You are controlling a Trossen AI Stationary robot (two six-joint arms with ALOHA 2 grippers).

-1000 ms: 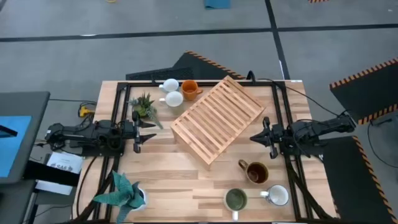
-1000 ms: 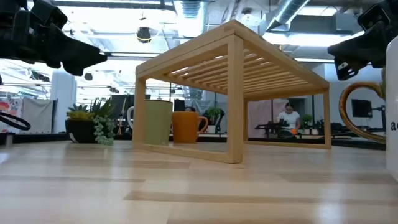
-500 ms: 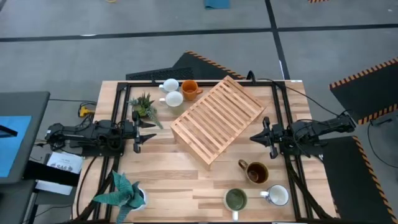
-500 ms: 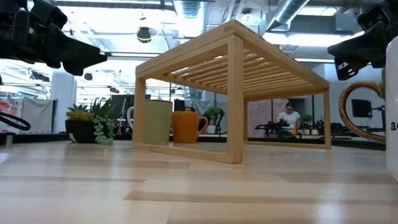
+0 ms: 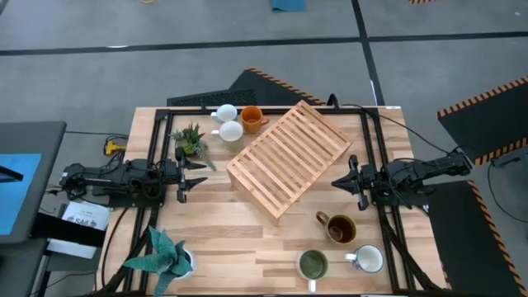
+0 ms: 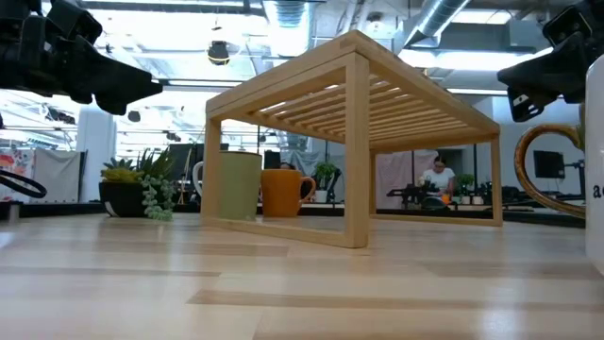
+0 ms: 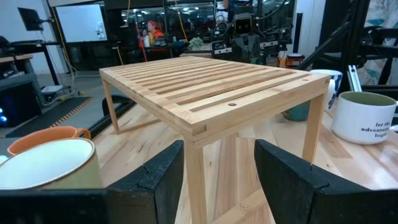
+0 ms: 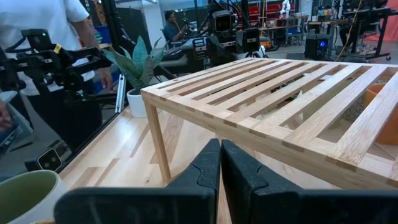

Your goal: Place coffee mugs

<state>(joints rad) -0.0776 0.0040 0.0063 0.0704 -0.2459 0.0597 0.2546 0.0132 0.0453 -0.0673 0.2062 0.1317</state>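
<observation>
Three coffee mugs stand on their bases at the table's far left: a white one [image 5: 226, 113], an orange one [image 5: 251, 118] and a cream one [image 5: 231, 131]. Three more stand at the near right: dark brown [image 5: 339, 228], green inside [image 5: 313, 265] and white [image 5: 368, 259]. My left gripper [image 5: 198, 173] hovers open at the left edge, level, facing the slatted wooden rack [image 5: 285, 158]. My right gripper [image 5: 340, 181] hovers shut at the right edge, also facing the rack. In the left wrist view the open fingers [image 7: 219, 180] frame the rack's corner; the right wrist view shows the shut fingers [image 8: 221, 168].
The wooden rack [image 6: 349, 142] stands on its legs, turned at an angle across the middle of the table. A small potted plant [image 5: 191, 140] stands by the far-left mugs, another [image 5: 165, 254] at the near left corner. A person in a white shirt [image 8: 37, 25] stands beyond the table.
</observation>
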